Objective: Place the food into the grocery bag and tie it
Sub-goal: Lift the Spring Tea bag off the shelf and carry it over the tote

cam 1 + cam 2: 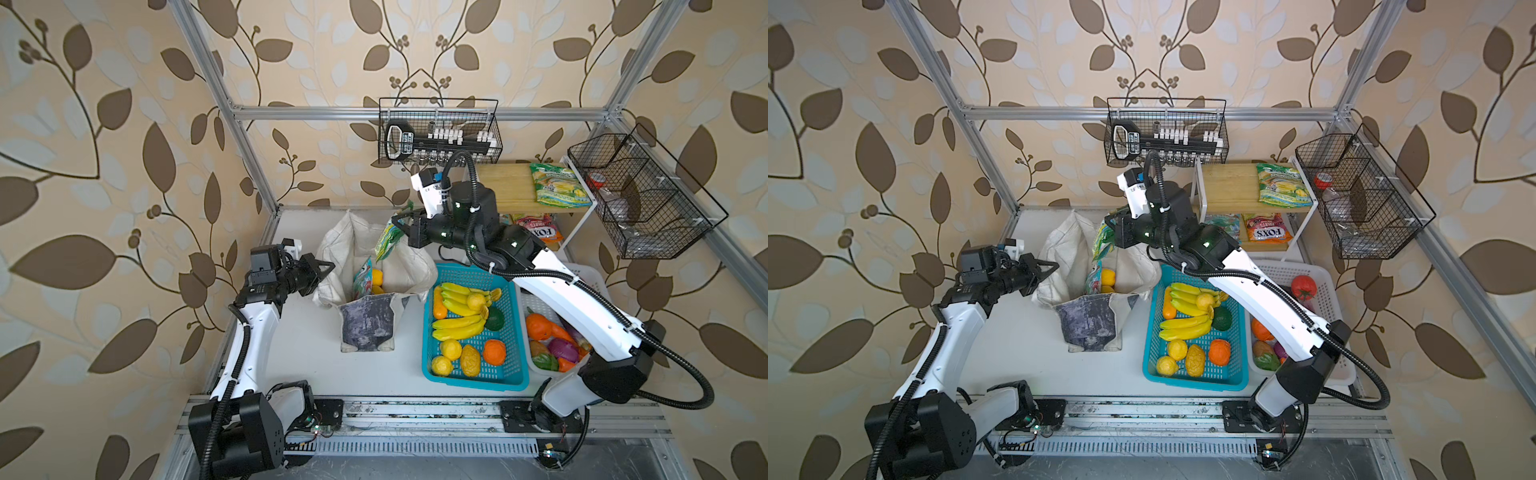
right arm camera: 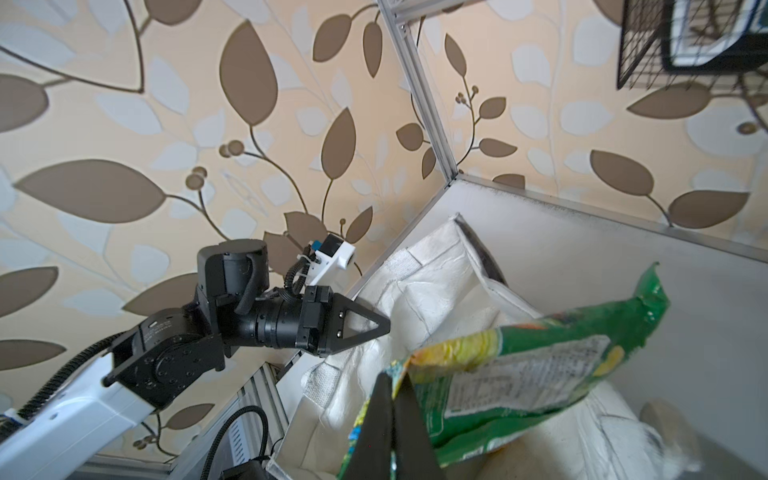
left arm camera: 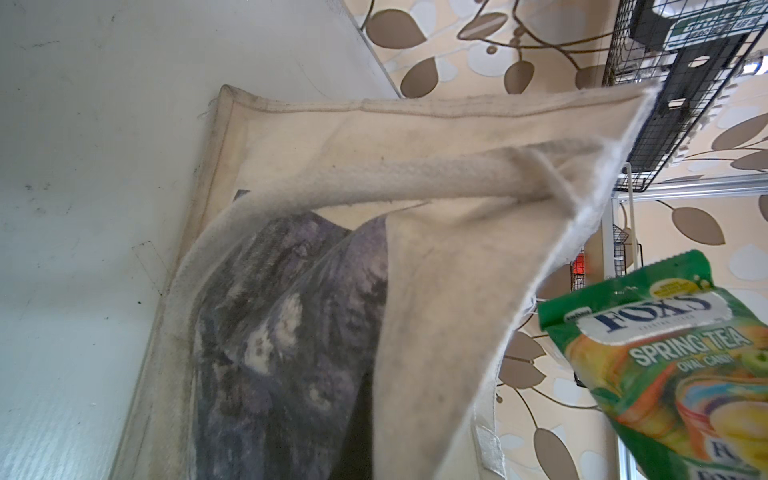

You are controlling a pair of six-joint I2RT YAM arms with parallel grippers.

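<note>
Nearest us, right of centre, the blue plastic mesh basket is loaded with glossy yellow toy bananas, lemons and oranges. Just to its right, the white perforated plastic basket holds more toy produce, half hidden under the right arm.

Left of the blue one stands the grocery bag, an off-white fabric tote with a dark grey mottled panel facing us and its mouth open. Inside are a round yellow fruit and a blue-green sweet packet leaning on the left.

The left gripper sits at the bag's left rim, jaws open, not gripping the cloth. Its wrist view is filled with that cloth and a white loop handle.

Over the far right of the bag's mouth, the right gripper pinches a corner of a flat shiny green sweet packet. It hangs above the opening, and the front reads "FOX'S SPRING TEA OVAL CANDY".

Farther back on the right, a bamboo shelf carries another green packet on top. A red packet marked "FOX'S" lies beneath.

On the far rail hangs a black wire basket holding a black tool; its label is too blurred to read.
</note>
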